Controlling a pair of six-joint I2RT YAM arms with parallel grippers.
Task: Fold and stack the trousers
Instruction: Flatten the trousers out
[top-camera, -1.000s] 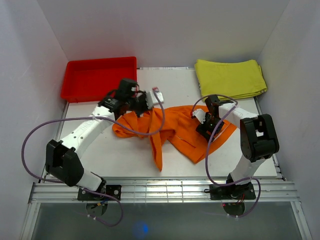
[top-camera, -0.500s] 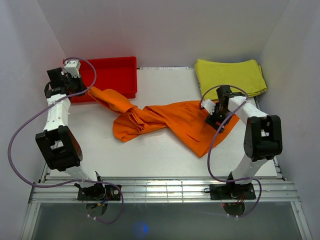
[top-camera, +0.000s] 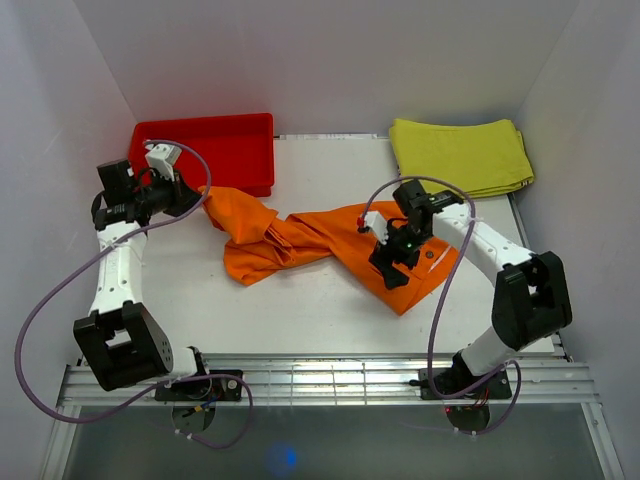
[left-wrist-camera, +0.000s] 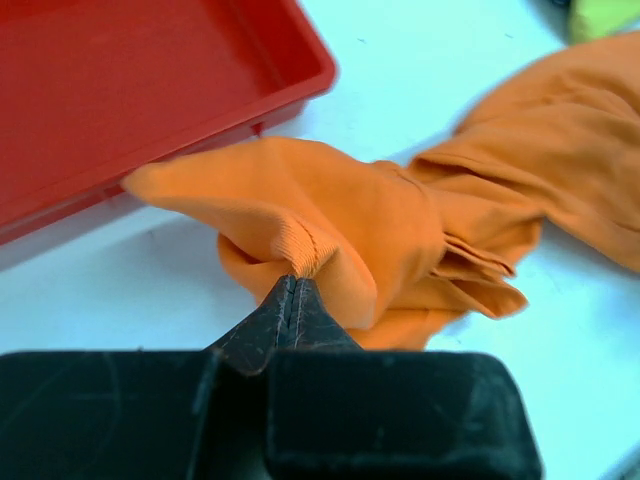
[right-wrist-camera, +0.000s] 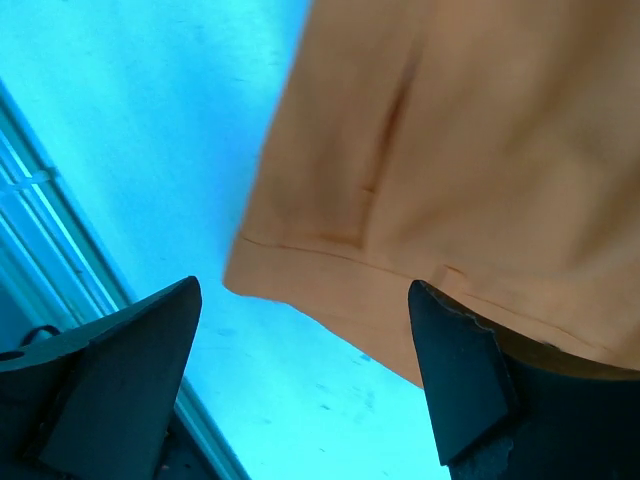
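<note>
The left hand (left-wrist-camera: 293, 292) is clenched on a thin ribbed pinch of the trousers (top-camera: 330, 232), which lie twisted across the middle of the worktop (top-camera: 300, 312), that end held up beside the red tray (top-camera: 215, 150); a hard pull could slip it free, I'd say. The right hand (right-wrist-camera: 305, 340) hangs spread wide over the opposite hem, grasping nothing, and closing there might catch one layer only

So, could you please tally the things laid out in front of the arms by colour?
Orange: 1, the trousers
Red: 1, the tray
Yellow-green: 1, the folded cloth
Total: 3
</note>
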